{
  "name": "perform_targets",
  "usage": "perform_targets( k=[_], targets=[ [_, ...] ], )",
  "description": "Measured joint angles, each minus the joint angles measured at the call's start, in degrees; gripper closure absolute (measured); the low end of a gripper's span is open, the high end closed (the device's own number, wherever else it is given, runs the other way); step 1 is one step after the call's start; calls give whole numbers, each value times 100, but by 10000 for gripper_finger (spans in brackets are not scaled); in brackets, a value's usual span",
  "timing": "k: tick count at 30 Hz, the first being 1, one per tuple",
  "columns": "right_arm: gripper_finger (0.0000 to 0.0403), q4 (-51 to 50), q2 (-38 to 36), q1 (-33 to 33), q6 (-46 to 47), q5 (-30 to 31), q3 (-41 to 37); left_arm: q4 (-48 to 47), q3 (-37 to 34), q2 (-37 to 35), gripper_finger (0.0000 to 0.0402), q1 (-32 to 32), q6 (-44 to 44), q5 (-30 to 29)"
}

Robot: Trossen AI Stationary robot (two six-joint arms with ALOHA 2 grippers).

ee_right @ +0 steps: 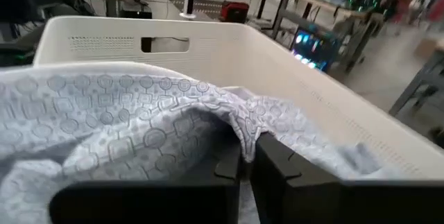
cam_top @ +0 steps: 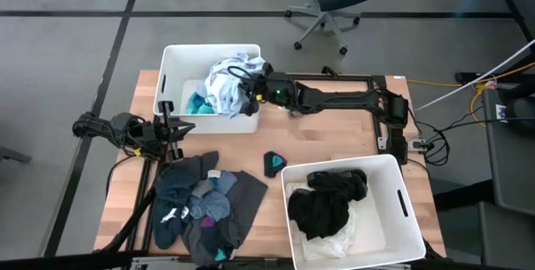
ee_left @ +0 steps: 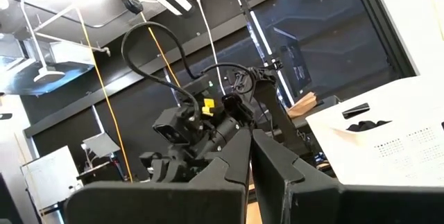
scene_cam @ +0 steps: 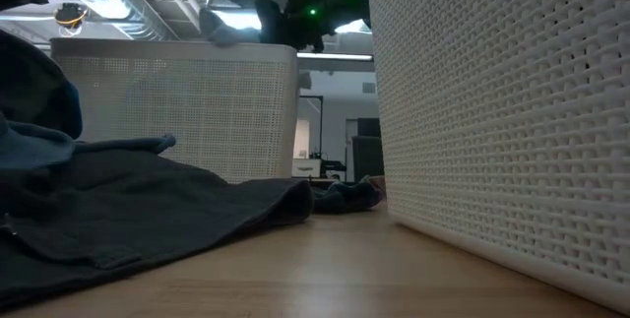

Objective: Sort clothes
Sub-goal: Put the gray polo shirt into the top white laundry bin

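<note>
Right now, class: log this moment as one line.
right gripper: shut on patterned white garment over far bin | left gripper: shut, idle

arms (cam_top: 334, 99): dark, jointed; green light; left wrist: yellow tag

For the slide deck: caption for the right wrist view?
Right gripper pinching a pale patterned fabric garment above a white rectangular plastic bin.

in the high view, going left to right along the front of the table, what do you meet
pile of dark clothes → small teal garment → white bin holding black clothes
</note>
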Motion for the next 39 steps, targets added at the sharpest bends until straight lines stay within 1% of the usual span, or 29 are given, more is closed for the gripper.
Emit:
perform_targets(
  k=[5,8,11,13,15,19,22,25,27,29,33,35,39],
  targets=[
    [349,25,13,55,89,-192,0,-1,0,0,396,0,-2,0],
    [315,-28,-21,90,-37,-219,0,-1,0,-1,396,0,-28,-1],
    [267,-54,-129,101,-206,-50,0,-1,0,0,396,0,-31,0],
    [235,-191,-264,135,-341,222,0,-1,0,-2,396,0,-33,-1],
    [206,-317,-437,140,-360,688,-2,-1,0,-1,396,0,-33,-1],
    [168,-706,-843,130,-243,1358,0,-1,0,-1,396,0,-25,-1],
    [156,-1172,-968,121,222,1622,4,-3,0,-1,396,0,-26,-2],
    [153,-1591,-972,121,469,1623,-3,-2,0,0,396,0,-27,-1],
    [153,-1695,-939,121,640,1618,-4,-1,0,0,396,0,-26,-2],
    [153,-1813,-869,121,738,1458,2,-1,0,-2,396,0,-26,0],
    [152,-2217,-776,122,666,680,-7,-3,0,-2,396,0,-28,-1],
    [152,-2428,-796,132,665,577,-4,-6,0,-2,396,0,-27,-2],
    [152,-2940,-921,132,701,556,-4,-16,0,0,396,0,-27,0]
  ],
)
